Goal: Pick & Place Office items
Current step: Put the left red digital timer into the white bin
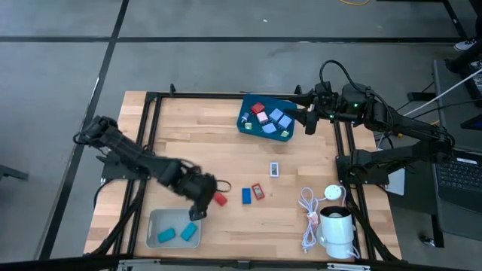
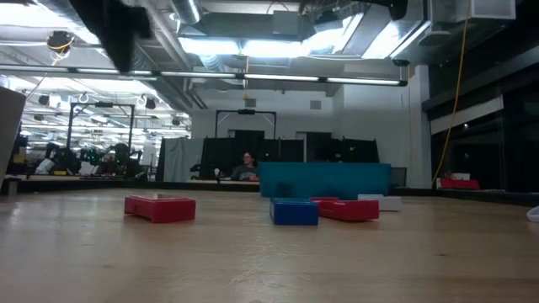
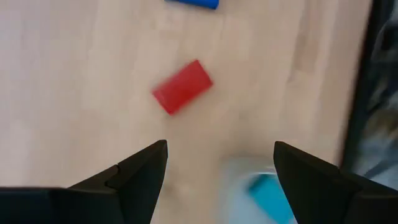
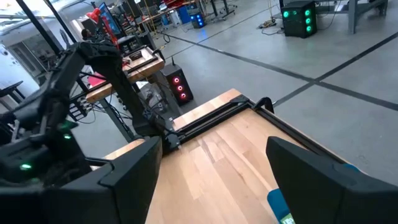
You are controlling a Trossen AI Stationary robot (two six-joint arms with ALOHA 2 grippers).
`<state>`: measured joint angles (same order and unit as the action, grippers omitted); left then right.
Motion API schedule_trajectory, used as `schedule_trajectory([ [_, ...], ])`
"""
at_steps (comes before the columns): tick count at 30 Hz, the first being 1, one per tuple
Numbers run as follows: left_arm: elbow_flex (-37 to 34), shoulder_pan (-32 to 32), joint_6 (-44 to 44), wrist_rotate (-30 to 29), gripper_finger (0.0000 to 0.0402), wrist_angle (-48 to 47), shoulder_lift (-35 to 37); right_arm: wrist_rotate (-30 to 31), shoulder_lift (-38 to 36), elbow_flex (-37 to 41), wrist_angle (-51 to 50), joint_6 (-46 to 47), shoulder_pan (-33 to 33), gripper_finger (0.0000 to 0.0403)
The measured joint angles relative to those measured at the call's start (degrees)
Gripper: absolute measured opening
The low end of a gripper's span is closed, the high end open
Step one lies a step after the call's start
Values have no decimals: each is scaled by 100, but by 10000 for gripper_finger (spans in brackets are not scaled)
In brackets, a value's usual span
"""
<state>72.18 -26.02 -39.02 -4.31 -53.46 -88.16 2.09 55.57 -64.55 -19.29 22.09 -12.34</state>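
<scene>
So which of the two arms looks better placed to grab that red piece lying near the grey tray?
Probably the left. Its open gripper hovers right beside the red piece, close to the grey tray. The right gripper waits far off by the blue bin.

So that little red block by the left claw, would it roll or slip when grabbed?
The red block looks flat and box-shaped, so rolling seems unlikely. It appears rigid and small, probably light. The left gripper hangs open above it; a push on the smooth wooden table may just slide it.
</scene>
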Motion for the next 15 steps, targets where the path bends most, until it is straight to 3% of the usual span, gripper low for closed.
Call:
schedule_trajectory([
  [6, 0, 930, 3011, 566, 289, 90, -306, 0, 0, -1, 2, 57, 0, 297],
  [10, 0, 1402, 4129, 1211, 295, 392, -604, 20, 0, 0, 1, 117, 0, 297],
  [15, 0, 1577, 5627, 1289, 299, 443, -1170, 188, 0, 0, 0, 129, 0, 297],
])
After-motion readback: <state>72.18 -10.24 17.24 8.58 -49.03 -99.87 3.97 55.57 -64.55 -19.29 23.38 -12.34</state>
